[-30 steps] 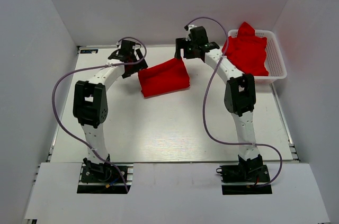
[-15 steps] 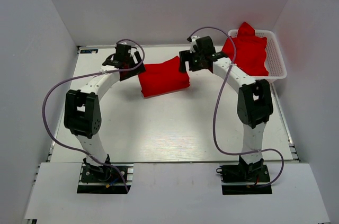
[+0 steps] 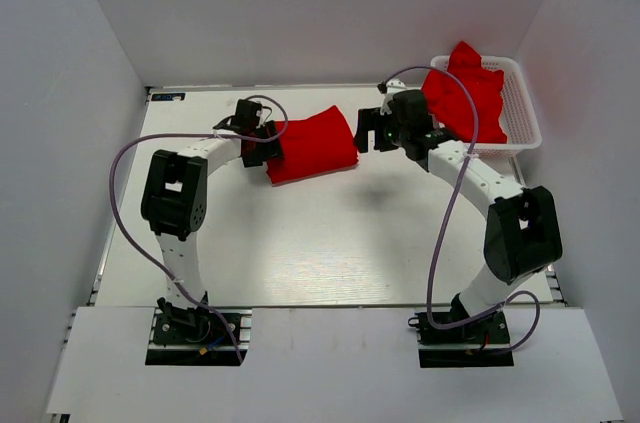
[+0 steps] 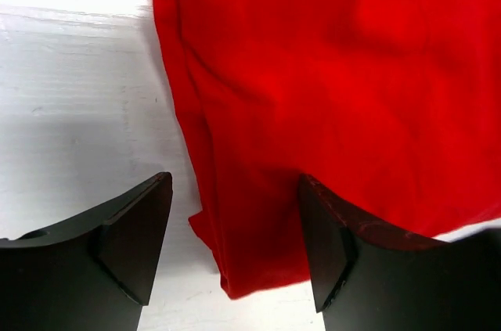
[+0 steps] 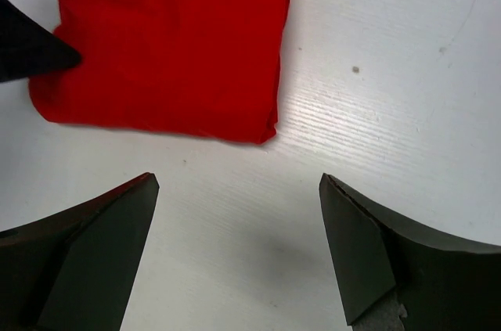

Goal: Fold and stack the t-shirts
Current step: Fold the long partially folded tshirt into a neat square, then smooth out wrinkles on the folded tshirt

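A folded red t-shirt [image 3: 312, 146] lies on the white table toward the back centre. My left gripper [image 3: 270, 143] is at its left edge, low on the table. In the left wrist view the t-shirt's [image 4: 329, 73] folded edge lies between the jaws of the left gripper [image 4: 235, 182], which stand apart and open. My right gripper [image 3: 371, 131] hovers just right of the t-shirt, open. The right wrist view shows bare table between the jaws of the right gripper [image 5: 239, 180] and the t-shirt [image 5: 164, 41] beyond them. More red t-shirts [image 3: 466, 93] are heaped in the basket.
A white lattice basket [image 3: 521, 118] stands at the back right corner. White walls enclose the table at the back and on both sides. Purple cables loop off both arms. The left gripper's finger [image 5: 31, 53] shows at the left of the right wrist view.
The left gripper has moved right onto the t-shirt's left edge and its jaws have narrowed. The right gripper has moved right and nearer, off the t-shirt's far right corner.
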Action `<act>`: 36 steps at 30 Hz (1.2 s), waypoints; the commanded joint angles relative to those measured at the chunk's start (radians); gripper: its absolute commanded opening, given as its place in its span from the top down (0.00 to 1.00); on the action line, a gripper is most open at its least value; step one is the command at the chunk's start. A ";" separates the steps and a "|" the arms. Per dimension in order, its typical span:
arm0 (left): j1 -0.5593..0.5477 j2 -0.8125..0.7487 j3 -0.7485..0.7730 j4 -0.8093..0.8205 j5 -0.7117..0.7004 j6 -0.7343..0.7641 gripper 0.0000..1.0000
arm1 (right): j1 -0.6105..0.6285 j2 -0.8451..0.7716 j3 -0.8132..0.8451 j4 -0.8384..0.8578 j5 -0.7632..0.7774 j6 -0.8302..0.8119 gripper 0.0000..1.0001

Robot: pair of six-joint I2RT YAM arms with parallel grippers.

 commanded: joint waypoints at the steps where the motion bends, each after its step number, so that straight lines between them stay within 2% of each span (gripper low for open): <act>1: -0.003 -0.023 0.015 0.063 0.041 0.010 0.25 | -0.002 0.000 0.041 0.083 -0.050 -0.009 0.11; 4: -0.003 -0.023 0.024 0.048 0.030 0.010 0.25 | -0.001 0.057 0.100 0.077 -0.119 -0.009 0.11; 6: -0.003 -0.032 0.061 0.016 0.015 0.031 0.21 | 0.001 0.085 0.149 0.069 -0.143 -0.003 0.09; 9: -0.003 -0.067 0.111 0.003 0.006 0.045 0.11 | -0.001 0.117 0.196 0.084 -0.182 0.014 0.09; 11: -0.003 -0.085 0.124 0.023 0.029 0.054 0.00 | 0.002 0.141 0.207 0.110 -0.261 0.025 0.09; 12: -0.003 -0.085 0.124 0.044 0.050 0.067 0.00 | -0.001 0.149 0.220 0.133 -0.290 0.031 0.09; 15: -0.003 -0.067 0.157 0.098 0.122 0.067 0.00 | 0.001 0.209 0.223 0.237 -0.509 0.083 0.09; 19: -0.003 0.068 0.277 0.060 0.133 0.067 0.00 | -0.005 0.298 0.233 0.371 -0.636 0.189 0.09; 28: 0.015 0.292 0.375 0.149 0.083 0.076 0.00 | -0.019 0.465 0.248 0.382 -0.598 0.246 0.09; 36: 0.024 0.344 0.357 0.141 0.053 0.076 0.00 | -0.050 0.527 0.107 0.397 -0.542 0.290 0.09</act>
